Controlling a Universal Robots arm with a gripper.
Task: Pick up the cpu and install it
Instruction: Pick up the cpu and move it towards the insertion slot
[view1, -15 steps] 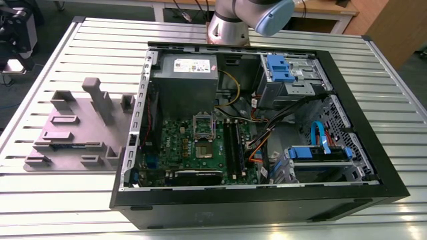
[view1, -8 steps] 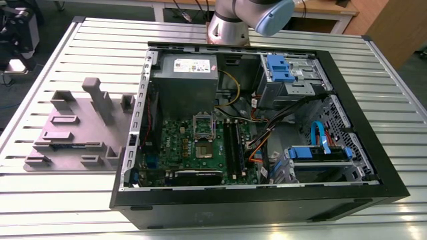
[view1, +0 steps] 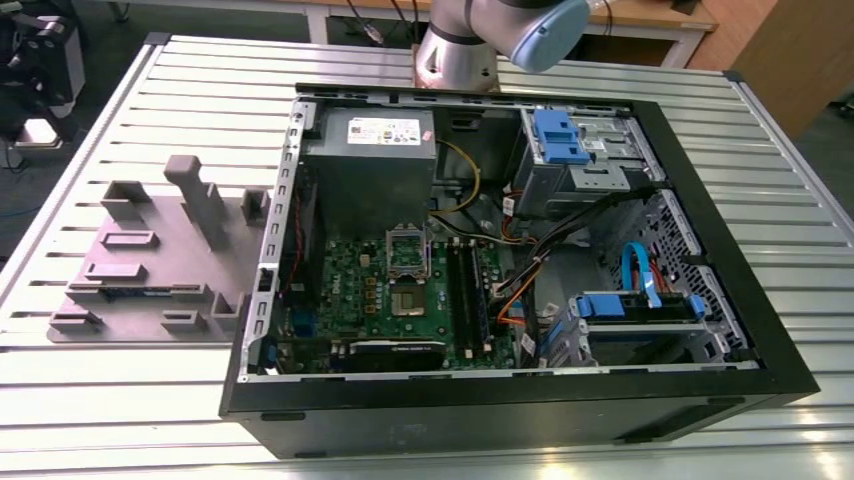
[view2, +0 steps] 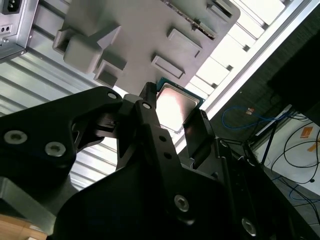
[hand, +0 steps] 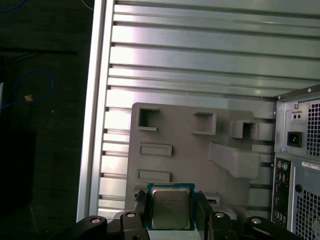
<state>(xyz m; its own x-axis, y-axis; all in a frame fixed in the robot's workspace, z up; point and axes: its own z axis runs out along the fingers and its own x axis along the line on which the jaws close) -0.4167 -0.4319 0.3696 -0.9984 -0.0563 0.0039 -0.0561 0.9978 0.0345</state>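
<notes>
The gripper (hand: 170, 212) is closed on the cpu (hand: 170, 206), its two dark fingers (hand: 201, 209) pressed against opposite edges of the chip, so the jaws stand only as far apart as the chip is wide. In both wrist views the cpu shows its dull silver top with a green rim, held flat between the fingers (view2: 197, 135). In the second wrist view the cpu (view2: 175, 107) sits over one edge of the grey parts fixture (view2: 140, 35); how far above it cannot be told. The fixture (view1: 147, 255) lies on the slatted metal table (view1: 160, 90), just beside the open computer case (view1: 747, 300), on the exterior view's left. Inside the case the green motherboard (view1: 400, 295) lies flat, and its square metal-framed socket (view1: 404, 250) is just below the large grey box (view1: 367, 170) in that view. The arm (view1: 494, 30) enters at the top of the exterior view — beyond the far wall of the case.
</notes>
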